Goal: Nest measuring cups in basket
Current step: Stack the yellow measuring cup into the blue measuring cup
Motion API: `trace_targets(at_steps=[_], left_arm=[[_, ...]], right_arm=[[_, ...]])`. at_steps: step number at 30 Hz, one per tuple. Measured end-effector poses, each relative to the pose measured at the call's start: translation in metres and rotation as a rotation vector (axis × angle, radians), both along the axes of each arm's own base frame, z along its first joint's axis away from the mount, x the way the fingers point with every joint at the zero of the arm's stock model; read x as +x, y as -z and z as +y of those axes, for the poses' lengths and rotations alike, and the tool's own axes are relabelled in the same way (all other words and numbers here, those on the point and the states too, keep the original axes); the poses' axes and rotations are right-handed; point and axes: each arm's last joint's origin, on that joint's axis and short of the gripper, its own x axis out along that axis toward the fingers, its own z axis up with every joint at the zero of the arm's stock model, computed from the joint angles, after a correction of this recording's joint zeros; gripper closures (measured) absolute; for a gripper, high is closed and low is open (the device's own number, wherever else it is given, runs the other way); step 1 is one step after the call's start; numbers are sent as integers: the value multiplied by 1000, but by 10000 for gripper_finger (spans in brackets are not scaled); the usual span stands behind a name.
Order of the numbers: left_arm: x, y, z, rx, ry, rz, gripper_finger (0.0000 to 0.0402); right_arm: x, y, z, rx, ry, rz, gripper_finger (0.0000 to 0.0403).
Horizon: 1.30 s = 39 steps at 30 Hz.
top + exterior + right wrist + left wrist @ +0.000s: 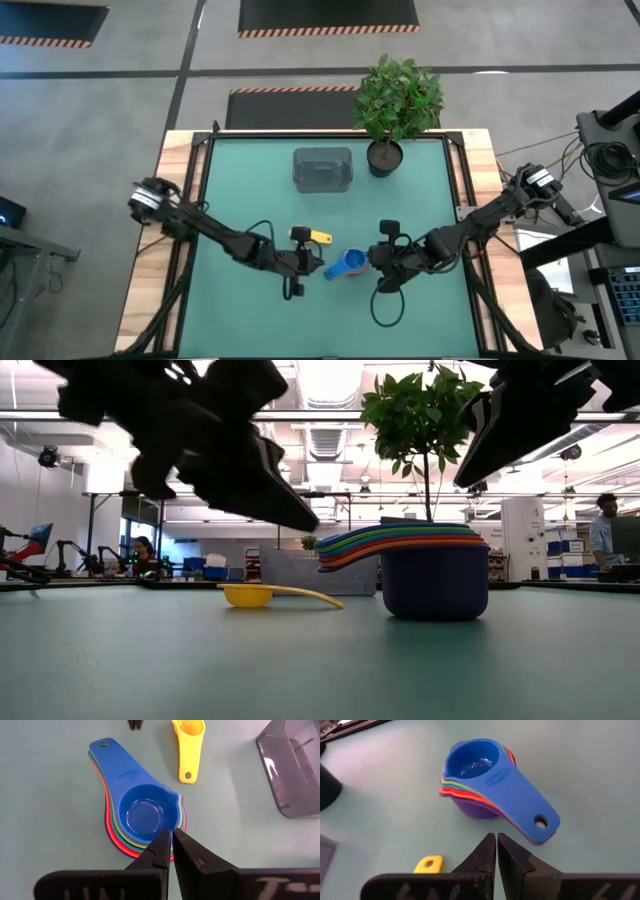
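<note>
Several measuring cups sit nested in one stack (348, 264) on the green table, a blue cup (472, 760) on top and a purple one (435, 585) at the bottom, resting on its base. A yellow cup (312, 237) lies alone on the table just beyond the stack. The grey basket (322, 168) stands at the far middle. My left gripper (496, 840) hangs shut above the stack's handle ends (540, 822). My right gripper (170, 834) hangs shut over the bowl side. The low view shows both clear of the stack.
A potted plant (395, 100) in a dark round pot (384, 157) stands right of the basket at the far edge. Cables loop from both arms above the table. Bare green table lies between the stack and the basket.
</note>
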Motion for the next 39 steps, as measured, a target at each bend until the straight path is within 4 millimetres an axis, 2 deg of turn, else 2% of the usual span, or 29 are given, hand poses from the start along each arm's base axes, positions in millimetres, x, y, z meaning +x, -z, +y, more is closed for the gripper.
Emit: trace_targets(at_steps=[7,12,16,19,25,31,39], left_arm=[[-20,-24,10,52,1,90,402],[-27,-32,19,76,-40,128,402],[-23,-30,29,71,-87,132,395],[-20,-23,37,56,-120,164,375],[-20,-9,48,74,-160,261,306],[-23,-5,49,105,-146,309,248],[-26,1,50,105,-148,312,237]], right_arm=[[0,-5,2,-4,-18,-10,394],[-3,-12,2,-3,-37,-32,394],[-5,-18,0,-36,-46,-60,394],[-7,-22,-2,-56,-47,-83,394],[-7,-28,-2,-53,-61,-120,394],[-7,-29,-1,-53,-68,-129,394],[-7,-28,-1,-57,-71,-126,394]])
